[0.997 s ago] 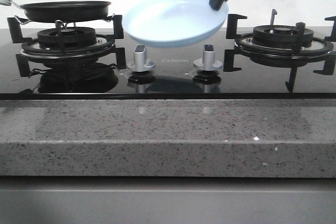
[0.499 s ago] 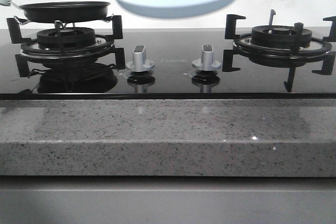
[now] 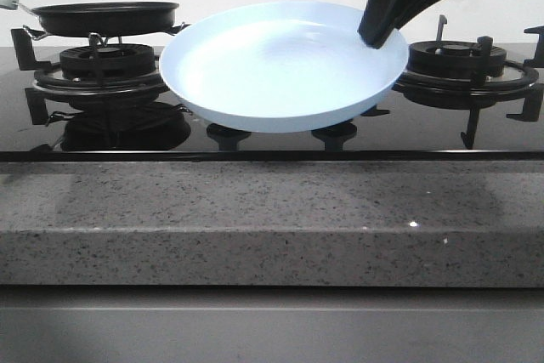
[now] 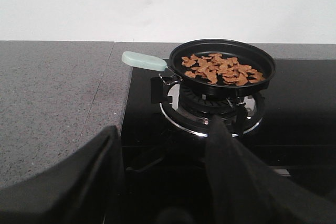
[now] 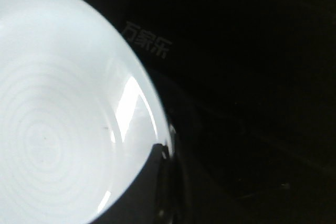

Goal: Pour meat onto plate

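The pale blue plate (image 3: 280, 65) hangs tilted toward me over the middle of the hob, empty. My right gripper (image 3: 380, 30) is shut on the plate's right rim; in the right wrist view the plate (image 5: 58, 103) fills one side with a dark finger (image 5: 152, 182) clamped on its rim. The meat (image 4: 218, 69), a heap of orange-brown pieces, lies in the black frying pan (image 4: 262, 59) on the left burner; the pan (image 3: 106, 16) also shows in the front view. My left gripper (image 4: 163, 129) is open and empty, short of the pan and its pale green handle (image 4: 144, 61).
The right burner grate (image 3: 467, 70) stands behind the plate's right rim. The plate hides the two hob knobs. A grey speckled stone counter (image 3: 272, 218) runs along the front and also left of the hob (image 4: 52, 93). A white wall is behind.
The plate went up, then came down and forward toward the front edge, tilted more toward me. It now hides both knobs. The pan has not moved.
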